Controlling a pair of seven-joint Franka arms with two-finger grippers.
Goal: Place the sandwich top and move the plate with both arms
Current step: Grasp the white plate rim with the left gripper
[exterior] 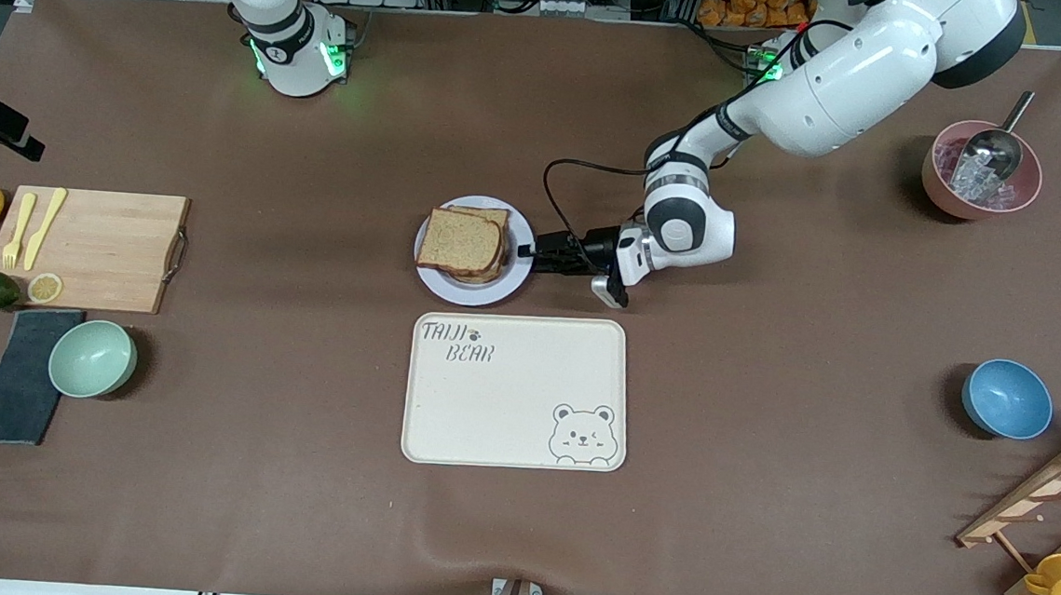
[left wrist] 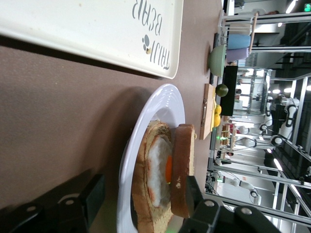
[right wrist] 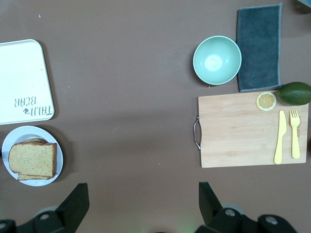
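The plate [exterior: 521, 232] sits mid-table, just farther from the front camera than the cream tray [exterior: 514, 399]. The sandwich top [exterior: 460, 241] lies on the egg slice on the plate. In the left wrist view the top slice [left wrist: 183, 165] rests over the fried egg [left wrist: 158, 165] and the plate's rim [left wrist: 160, 104] shows. My left gripper [exterior: 530, 251] is low at the plate's edge toward the left arm's end, open, its jaws straddling the rim and the sandwich's edge [left wrist: 143, 206]. My right gripper [right wrist: 143, 206] is open and empty, high over the table. Its view shows the plate [right wrist: 17, 136] and top slice [right wrist: 33, 159].
A wooden cutting board [exterior: 90, 248] with a yellow knife and fork, lemons, an avocado, a mint bowl [exterior: 92, 358] and a dark cloth lie toward the right arm's end. A blue bowl [exterior: 1007, 398], a pink ice bowl [exterior: 980, 170] and a wooden rack lie toward the left arm's end.
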